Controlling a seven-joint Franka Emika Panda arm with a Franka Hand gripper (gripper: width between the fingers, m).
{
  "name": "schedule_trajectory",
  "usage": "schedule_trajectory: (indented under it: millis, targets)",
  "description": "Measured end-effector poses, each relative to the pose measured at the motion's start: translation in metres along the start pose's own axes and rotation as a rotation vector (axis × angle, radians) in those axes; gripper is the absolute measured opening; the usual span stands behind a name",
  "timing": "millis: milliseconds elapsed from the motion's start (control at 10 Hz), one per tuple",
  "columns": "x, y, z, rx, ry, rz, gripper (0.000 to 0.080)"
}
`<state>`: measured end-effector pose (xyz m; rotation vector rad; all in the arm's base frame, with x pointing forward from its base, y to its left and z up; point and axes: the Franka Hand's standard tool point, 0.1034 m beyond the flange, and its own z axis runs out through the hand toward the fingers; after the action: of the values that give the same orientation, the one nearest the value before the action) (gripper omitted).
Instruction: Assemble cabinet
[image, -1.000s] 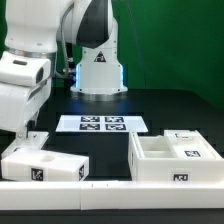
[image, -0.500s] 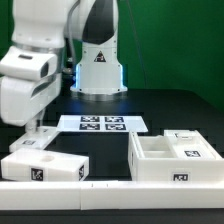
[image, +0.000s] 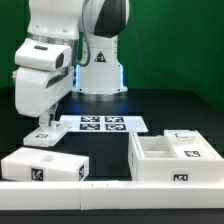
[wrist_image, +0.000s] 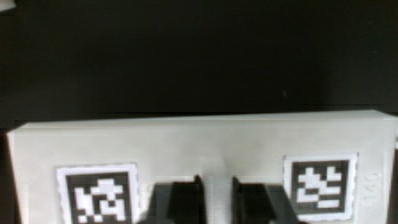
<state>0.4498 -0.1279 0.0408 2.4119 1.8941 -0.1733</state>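
A small white panel (wrist_image: 196, 140) is held in the narrowed pincer (wrist_image: 199, 200) over the table (image: 170, 108), well apart from the open box (image: 150, 166); a slip could be caused by that grip on its small middle knob.

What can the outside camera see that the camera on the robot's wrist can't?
Only the exterior view shows the arm, the marker board, the open box and the base with its blue light. Only the wrist view shows two tags side by side on the panel, close up. Both show the gripper low over what seems to be that same white panel.
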Motion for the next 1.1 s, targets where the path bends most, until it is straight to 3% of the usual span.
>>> schedule_trajectory:
  millis: [100,300,500,900,1000,1100]
  targets:
    - [0.000,0.000,-0.002,-0.015,0.009,0.060,0.0061]
    - [0.003,-0.011,-0.017,-0.077,0.051,0.252,0.0061]
    - [0.020,-0.012,-0.021,-0.042,0.077,0.648,0.0061]
    - [0.025,-0.011,-0.023,-0.027,0.095,0.929,0.0061]
    - [0.037,-0.010,-0.032,-0.028,0.113,1.082,0.0061]
    - [0.050,-0.016,-0.039,-0.002,0.138,1.337,0.0061]
